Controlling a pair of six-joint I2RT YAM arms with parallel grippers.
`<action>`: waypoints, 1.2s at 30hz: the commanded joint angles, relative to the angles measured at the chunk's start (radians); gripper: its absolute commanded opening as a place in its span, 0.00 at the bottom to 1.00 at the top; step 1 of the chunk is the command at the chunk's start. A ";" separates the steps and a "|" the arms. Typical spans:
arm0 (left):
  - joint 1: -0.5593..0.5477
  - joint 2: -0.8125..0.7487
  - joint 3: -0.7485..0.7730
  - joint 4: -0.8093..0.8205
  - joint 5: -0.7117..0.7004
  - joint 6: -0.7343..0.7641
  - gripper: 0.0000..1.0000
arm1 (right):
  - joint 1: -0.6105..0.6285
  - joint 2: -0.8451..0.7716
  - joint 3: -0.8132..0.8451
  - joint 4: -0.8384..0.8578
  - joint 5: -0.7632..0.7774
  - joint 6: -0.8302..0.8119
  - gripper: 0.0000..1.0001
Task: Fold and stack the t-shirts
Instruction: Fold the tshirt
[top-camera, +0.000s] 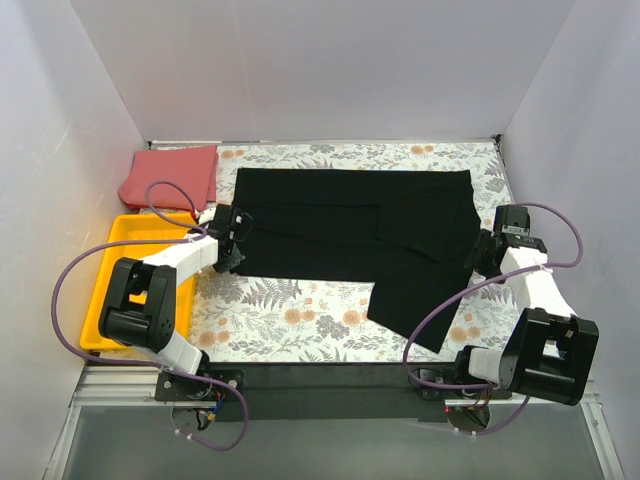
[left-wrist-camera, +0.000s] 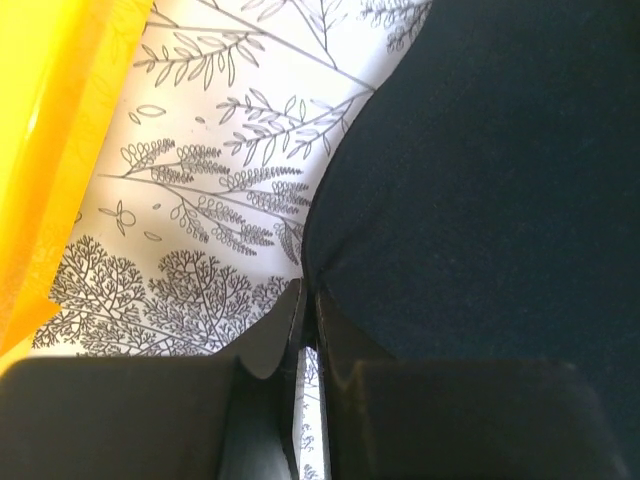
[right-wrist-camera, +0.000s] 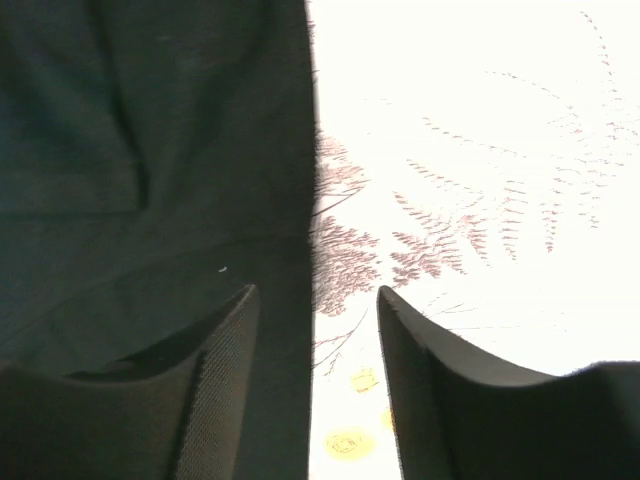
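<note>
No readable text, label, brand, number or sign found in any view. Checked black t-shirt (top-camera: 350, 225), coral-red t-shirt (top-camera: 170, 175), yellow tray (top-camera: 125, 235) and floral cloth (top-camera: 290, 320): all unlettered (cloth carries fern and flower print only). Right wrist view partly washed out, so fine marking there not resolvable.

tbl (top-camera: 330, 372) | cover: floral cloth (top-camera: 300, 320) | on top: black tee (top-camera: 350, 225), red tee (top-camera: 168, 175), yel tray (top-camera: 110, 270)
</note>
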 joint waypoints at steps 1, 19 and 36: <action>0.000 -0.045 -0.032 -0.062 0.032 0.020 0.00 | -0.030 0.027 0.024 0.045 0.028 0.012 0.54; -0.003 -0.086 -0.036 -0.058 0.038 0.026 0.00 | -0.082 0.214 -0.032 0.199 -0.121 0.076 0.48; -0.003 -0.138 -0.050 -0.070 0.053 0.005 0.00 | -0.102 0.167 -0.076 0.182 -0.117 0.082 0.01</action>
